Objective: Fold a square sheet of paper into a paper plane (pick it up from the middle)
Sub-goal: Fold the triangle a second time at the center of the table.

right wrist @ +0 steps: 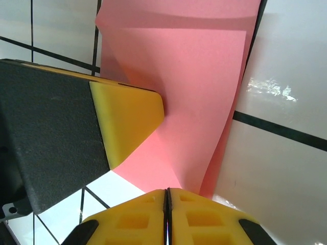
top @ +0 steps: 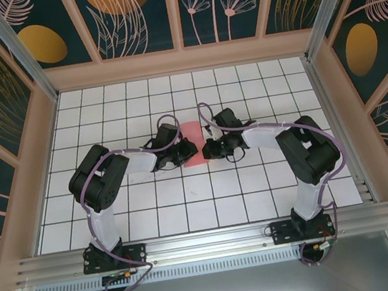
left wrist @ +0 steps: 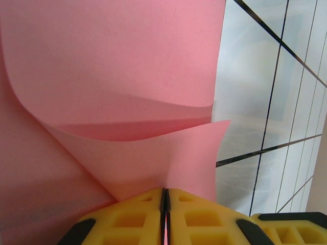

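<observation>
The square sheet of paper (top: 192, 140) is salmon pink and sits mid-table between my two grippers, bent and lifted off the tiles. My left gripper (top: 185, 152) is shut on the paper's edge; in the left wrist view its yellow fingertips (left wrist: 164, 195) pinch the sheet (left wrist: 112, 76), which curls up in two layers. Facing it, my right gripper (top: 209, 148) is also shut on the sheet (right wrist: 199, 87), with its yellow jaws (right wrist: 167, 193) pressed together. The left gripper's yellow and black finger (right wrist: 125, 115) lies on the paper in the right wrist view. No paper plane is in view.
The white grid-tiled table (top: 189, 211) is enclosed by patterned walls (top: 6, 143) on three sides. An aluminium rail (top: 208, 243) runs along the near edge by the arm bases. Open tiles lie in front of and behind the paper.
</observation>
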Robot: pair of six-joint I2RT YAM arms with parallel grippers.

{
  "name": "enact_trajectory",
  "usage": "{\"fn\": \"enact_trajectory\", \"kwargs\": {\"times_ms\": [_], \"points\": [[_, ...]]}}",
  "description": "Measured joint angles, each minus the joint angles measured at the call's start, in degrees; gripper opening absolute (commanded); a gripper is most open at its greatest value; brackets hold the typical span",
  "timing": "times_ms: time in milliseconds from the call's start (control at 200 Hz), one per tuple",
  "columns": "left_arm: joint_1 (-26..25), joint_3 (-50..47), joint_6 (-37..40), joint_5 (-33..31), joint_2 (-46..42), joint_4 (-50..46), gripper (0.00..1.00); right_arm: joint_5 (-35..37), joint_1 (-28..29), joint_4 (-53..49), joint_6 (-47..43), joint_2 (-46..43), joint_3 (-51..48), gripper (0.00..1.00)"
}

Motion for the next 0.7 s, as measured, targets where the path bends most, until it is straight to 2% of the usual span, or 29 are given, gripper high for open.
{"fn": "enact_trajectory", "kwargs": {"times_ms": [455,701], "points": [[0.0,-0.07,0.0,0.0,-0.02,0.11,0.12,0.87,0.0,-2.36,-0.63,1.84,-0.11,0.12],[0.0,-0.11,0.0,-0.07,-0.04,0.15,0.12,1.09,0.0,-2.97,-0.66,-0.52,0.59,0.12]]}}
